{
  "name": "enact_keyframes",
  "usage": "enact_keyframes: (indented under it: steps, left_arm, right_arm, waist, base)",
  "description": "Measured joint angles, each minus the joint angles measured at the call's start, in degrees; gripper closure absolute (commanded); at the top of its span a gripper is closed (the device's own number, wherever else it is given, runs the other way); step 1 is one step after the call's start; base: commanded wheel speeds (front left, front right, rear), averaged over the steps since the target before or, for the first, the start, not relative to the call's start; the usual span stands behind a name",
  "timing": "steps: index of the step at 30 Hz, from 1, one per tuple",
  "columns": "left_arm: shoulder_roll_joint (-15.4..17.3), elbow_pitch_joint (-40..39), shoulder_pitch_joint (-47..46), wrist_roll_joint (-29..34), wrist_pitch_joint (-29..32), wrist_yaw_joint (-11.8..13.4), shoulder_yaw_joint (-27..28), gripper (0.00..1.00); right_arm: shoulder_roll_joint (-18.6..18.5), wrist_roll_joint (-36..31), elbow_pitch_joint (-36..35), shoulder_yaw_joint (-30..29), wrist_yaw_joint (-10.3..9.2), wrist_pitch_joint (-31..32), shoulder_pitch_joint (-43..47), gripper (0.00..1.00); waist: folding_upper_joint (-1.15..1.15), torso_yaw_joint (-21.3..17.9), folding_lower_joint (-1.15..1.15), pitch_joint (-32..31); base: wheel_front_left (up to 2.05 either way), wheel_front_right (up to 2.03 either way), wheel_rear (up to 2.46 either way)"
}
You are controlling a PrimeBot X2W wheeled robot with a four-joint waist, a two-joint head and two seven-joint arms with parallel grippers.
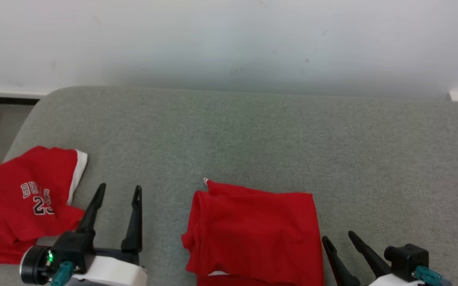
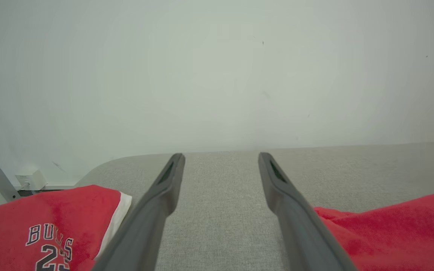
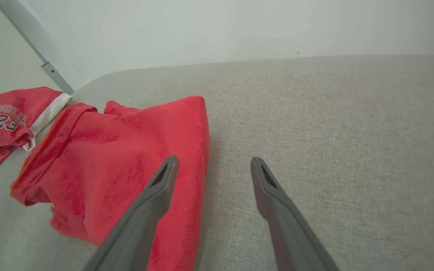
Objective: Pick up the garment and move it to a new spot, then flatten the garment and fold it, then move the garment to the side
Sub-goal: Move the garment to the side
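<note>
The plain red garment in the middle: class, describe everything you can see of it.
The plain red garment is soft, slightly fuzzy cloth, folded into a rough rectangle, layers bunched along its left edge. A white tip shows at its far left corner, a white sliver near its front edge. It lies flat on the grey cushion, apart from the printed red garment to its left. The right arm's open jaws stand beside its right edge; contact cannot be told.

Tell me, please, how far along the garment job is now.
Done, apparently: the plain red garment lies folded in a rough rectangle on the grey cushion. In hand: nothing; the left gripper and right gripper are open and empty, flanking it. Left: moving it aside, perhaps beside the Bulls jersey.
</note>
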Motion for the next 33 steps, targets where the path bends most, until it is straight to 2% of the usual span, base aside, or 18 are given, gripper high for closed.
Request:
enact_keyframes:
  steps: [4,5,6,10,11,12,13,22,33]
  left_arm:
    - [-0.6,0.9,-0.9,0.0,-0.9,0.0,0.0,0.0]
    - [-0.6,0.9,-0.9,0.0,-0.9,0.0,0.0,0.0]
    - [-0.8,1.3,-1.4,-0.1,-1.2,-0.1,-0.1,0.0]
    - [-1.3,2.3,-1.9,-0.1,-1.8,-0.2,-0.2,0.0]
    - [-1.4,2.3,-2.0,-0.1,-1.9,-0.2,-0.2,0.0]
    - [-1.5,2.4,-2.2,-0.1,-1.9,-0.2,-0.3,0.0]
    - [-1.6,2.5,-2.2,-0.1,-2.0,-0.2,-0.2,0.0]
    - [-1.8,1.4,-2.4,-0.1,-2.9,-0.3,0.4,0.0]
    - [-1.6,-1.3,-2.7,0.9,-3.2,-0.9,0.3,0.0]
  right_arm:
    - [0.8,2.3,8.2,2.1,0.0,-2.0,-5.4,0.0]
    - [0.8,2.3,8.2,2.1,0.0,-2.0,-5.4,0.0]
    - [1.0,3.4,12.0,2.8,0.0,-2.4,-7.5,0.0]
    - [0.9,7.0,18.0,5.0,0.0,-0.9,-10.9,0.0]
    - [0.8,7.9,18.8,5.2,0.0,-0.9,-11.7,0.51]
    - [0.6,8.6,19.5,5.4,0.0,-1.0,-12.4,0.78]
    - [0.4,9.0,20.2,5.8,0.0,-0.9,-12.9,1.0]
    - [-3.2,9.8,19.7,7.4,0.02,-3.5,-13.6,1.0]
    - [-10.4,11.0,15.4,5.5,0.02,-1.1,-12.0,1.0]
  waist:
    - [0.0,2.3,0.0,2.3]
    - [0.0,2.3,0.0,2.3]
    - [0.0,3.4,0.0,3.2]
    - [0.0,5.0,0.0,4.2]
    - [0.0,5.2,0.0,4.3]
    - [0.0,5.3,0.0,4.3]
    - [0.0,5.3,0.0,4.3]
    - [0.0,2.6,0.0,3.7]
    - [0.0,-8.4,0.0,3.6]
  base:
    - [0.0,0.0,0.0]
    - [0.0,0.0,0.0]
    - [0.0,0.0,0.0]
    - [0.0,0.0,0.0]
    - [0.0,0.0,0.0]
    - [0.0,0.0,0.0]
    - [0.0,0.0,0.0]
    - [0.0,0.0,0.0]
    - [0.0,0.0,0.0]
